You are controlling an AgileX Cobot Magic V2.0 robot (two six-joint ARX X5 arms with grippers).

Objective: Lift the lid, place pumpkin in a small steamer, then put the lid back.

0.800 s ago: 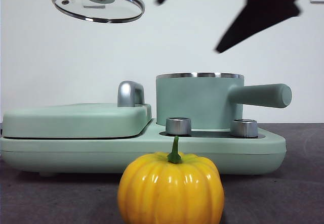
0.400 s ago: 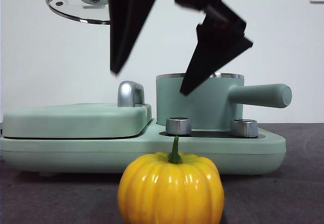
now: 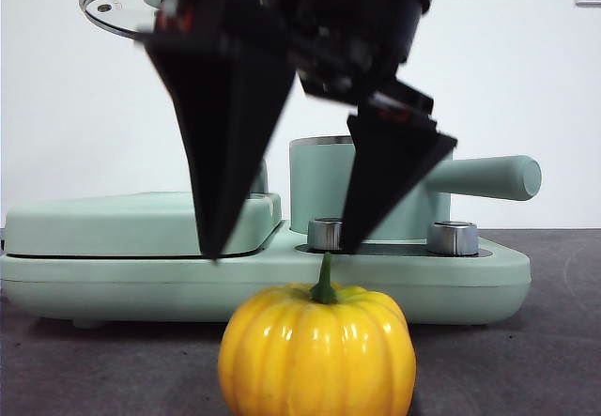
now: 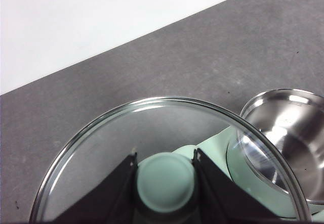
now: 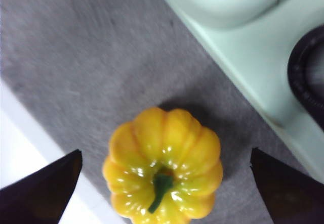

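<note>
Right gripper [image 3: 277, 247]: spread wide, empty, poised above pumpkin [image 3: 317, 350]; in front view, tips hanging at 10 and 1 o'clock of the stem, level with the appliance deck, not touching the fruit. In right wrist view, pumpkin [image 5: 163, 171] centred between the two jaws with clear room either side.

Pumpkin: upright on grey table [image 3: 526, 369], just in front of the cooker base [image 3: 113, 289], stem up. Probably light and rigid, with a glossy, rounded, ribbed skin, so likely slippery; best taken across the widest girth, pads low on opposite ribs, not by the thin stem.

Left gripper [image 4: 164, 193]: clenched on the knob of the lid [image 4: 101, 148], holding it aloft and near level; in front view, lid [image 3: 117, 3] at 10 o'clock, high over the flat cover [image 3: 131, 223]. Glass disc fragile, steel rim stiff.

Steamer [image 3: 371, 191]: open, on the base at 12 o'clock of the pumpkin, handle pointing to 3 o'clock; bare steel interior [image 4: 286, 133] visible beside the lid.

Judged step: descent for the pumpkin grasp.
</note>
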